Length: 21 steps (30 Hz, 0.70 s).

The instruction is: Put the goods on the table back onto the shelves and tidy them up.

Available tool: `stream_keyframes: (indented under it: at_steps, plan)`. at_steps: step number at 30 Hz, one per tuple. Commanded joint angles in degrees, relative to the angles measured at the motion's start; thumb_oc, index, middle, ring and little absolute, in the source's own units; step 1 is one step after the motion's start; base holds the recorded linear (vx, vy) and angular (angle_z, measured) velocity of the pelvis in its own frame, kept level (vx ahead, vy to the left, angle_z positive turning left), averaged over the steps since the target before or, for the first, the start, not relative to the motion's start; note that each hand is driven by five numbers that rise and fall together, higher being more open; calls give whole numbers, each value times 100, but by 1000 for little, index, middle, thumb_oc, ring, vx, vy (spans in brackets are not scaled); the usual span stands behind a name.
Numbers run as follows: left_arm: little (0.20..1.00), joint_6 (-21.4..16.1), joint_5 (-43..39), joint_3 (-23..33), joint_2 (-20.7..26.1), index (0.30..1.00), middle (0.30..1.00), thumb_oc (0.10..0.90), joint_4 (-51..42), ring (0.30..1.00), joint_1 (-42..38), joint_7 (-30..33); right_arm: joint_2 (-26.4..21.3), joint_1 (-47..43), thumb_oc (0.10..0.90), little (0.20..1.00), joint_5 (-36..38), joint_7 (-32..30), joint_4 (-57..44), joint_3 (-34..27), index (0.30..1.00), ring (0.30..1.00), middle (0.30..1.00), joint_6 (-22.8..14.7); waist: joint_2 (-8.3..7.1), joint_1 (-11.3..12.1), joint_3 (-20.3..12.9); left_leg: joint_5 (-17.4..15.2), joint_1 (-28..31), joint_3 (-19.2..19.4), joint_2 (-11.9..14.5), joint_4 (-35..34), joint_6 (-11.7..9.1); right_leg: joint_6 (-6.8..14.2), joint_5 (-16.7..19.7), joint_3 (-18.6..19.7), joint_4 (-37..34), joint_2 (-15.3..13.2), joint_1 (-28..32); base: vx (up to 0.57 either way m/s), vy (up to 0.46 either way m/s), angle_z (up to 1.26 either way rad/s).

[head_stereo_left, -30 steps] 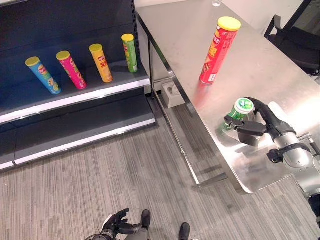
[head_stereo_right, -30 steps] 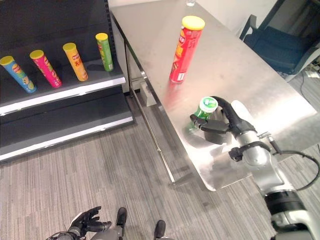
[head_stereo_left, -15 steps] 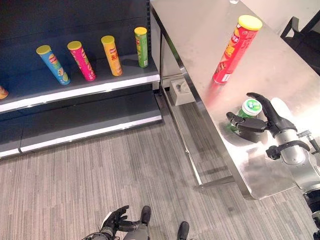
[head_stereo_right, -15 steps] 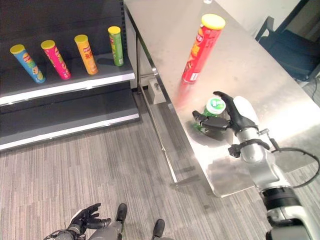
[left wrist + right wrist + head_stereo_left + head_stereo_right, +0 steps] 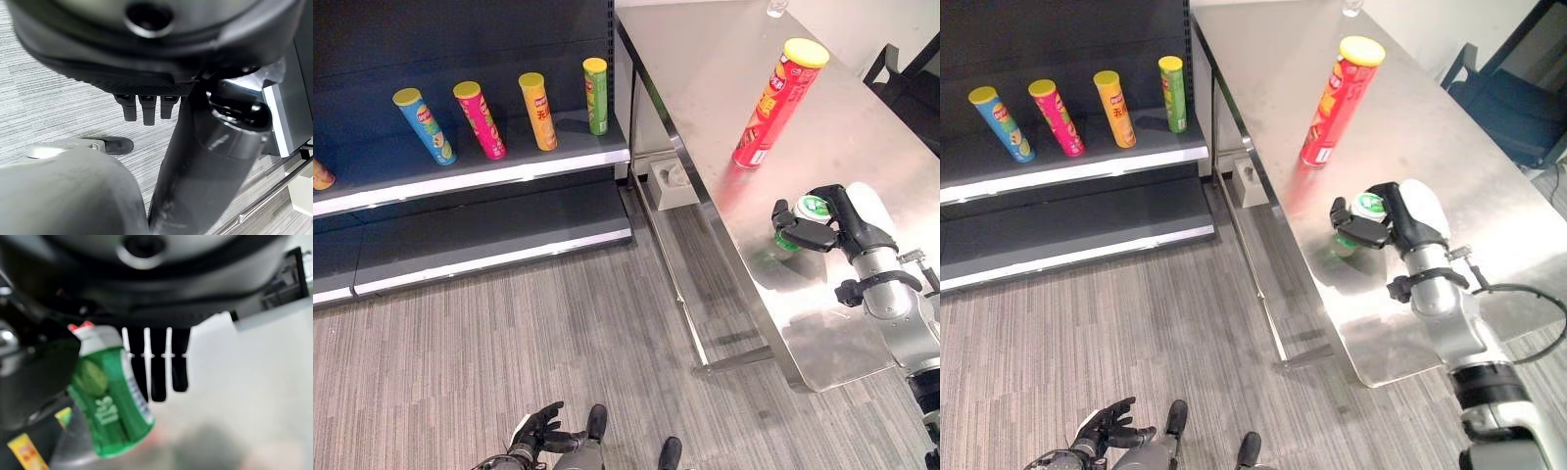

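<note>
**Right hand grips the green bottle at the table's near edge**

The right hand [image 5: 834, 223] has its thumb and fingers curled round a small green bottle [image 5: 110, 399] with a white cap, held just above the steel table [image 5: 891, 137] near its front edge, at about 3 o'clock in the head views. The bottle tilts in the grasp. At 11 o'clock from it a tall red canister [image 5: 767, 103] with a yellow lid stands upright on the table, well apart from the hand. On the dark shelf [image 5: 480, 176] at 10 o'clock, four canisters stand in a row: blue [image 5: 424, 126], pink [image 5: 480, 119], orange [image 5: 538, 111] and green [image 5: 596, 95]. The left hand [image 5: 540, 431] hangs low at 6 o'clock above the grey floor [image 5: 509, 333], fingers loosely spread and holding nothing.
</note>
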Motion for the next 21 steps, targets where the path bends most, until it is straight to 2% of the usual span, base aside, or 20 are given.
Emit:
stream_keyframes:
  at_steps: [1,9,11,13,15,16,17,18,20,21]
  plan:
    - [900,-111,125,-55,237,900,900,800,123,900,-120,22,-244,-635,400,300,97,-442,-515,-428,300,300,300,-386,-150,53,-444,-818,490,341,197,22,-281,530,-289,311,31,-379,139,-9,-35,-1]
    - [900,-96,58,93,231,900,900,800,121,900,-105,44,-398,-742,400,300,266,-324,-1533,-709,300,300,300,-594,-183,81,-683,-825,671,270,267,22,-343,444,-394,208,31,-292,393,-21,-55,2]
    - [900,-100,-23,133,211,900,900,800,74,900,-70,53,-474,-1047,400,300,364,-243,-1730,-557,300,300,300,-646,-199,120,-748,-806,718,274,323,22,-383,404,-435,190,31,-235,439,-59,-92,1]
    - [900,-121,-260,213,221,900,900,800,-39,900,44,64,-558,-1635,400,300,460,-235,-1703,-170,300,300,300,-677,-253,242,-737,-734,854,307,492,55,-435,300,-527,264,31,-86,521,-59,-154,2]
    - [900,-133,-463,235,282,900,900,800,-302,900,67,79,-665,-1887,400,300,551,-276,-1659,-95,300,300,300,-692,-314,368,-494,-775,523,247,539,720,-543,196,-598,218,37,-56,584,-125,-120,1]
    - [900,-127,-465,239,280,900,900,800,-311,900,65,80,-670,-1907,400,300,554,-279,-1647,-82,300,300,300,-695,-308,350,-487,-810,481,227,538,795,-545,194,-599,202,37,-54,586,-167,-103,8]
    - [900,-120,-608,214,332,900,900,800,-574,900,66,36,-803,-2047,400,300,662,-290,-1658,-72,300,300,300,-681,-360,437,-230,-767,33,298,545,1451,-701,112,-650,17,37,-50,700,-132,-73,23]
    - [900,-123,-605,189,329,900,900,800,-583,900,72,18,-852,-2080,400,300,668,-300,-1663,-73,300,300,300,-681,-361,434,-183,-646,-155,424,641,1587,-733,118,-682,-102,31,-40,761,-110,-47,57]
    - [900,-95,-586,183,262,900,900,800,-661,900,171,-32,-959,-1956,400,300,634,-262,-1713,-154,300,300,300,-637,-342,412,-226,-479,-200,693,942,1156,-670,191,-708,-247,31,-34,771,73,98,105]
    - [900,-92,-543,166,255,900,900,800,-711,900,218,-50,-993,-1955,400,300,616,-258,-1727,-149,300,300,300,-625,-342,430,-251,-348,-234,701,1061,928,-663,234,-716,-245,31,-38,766,123,150,70]
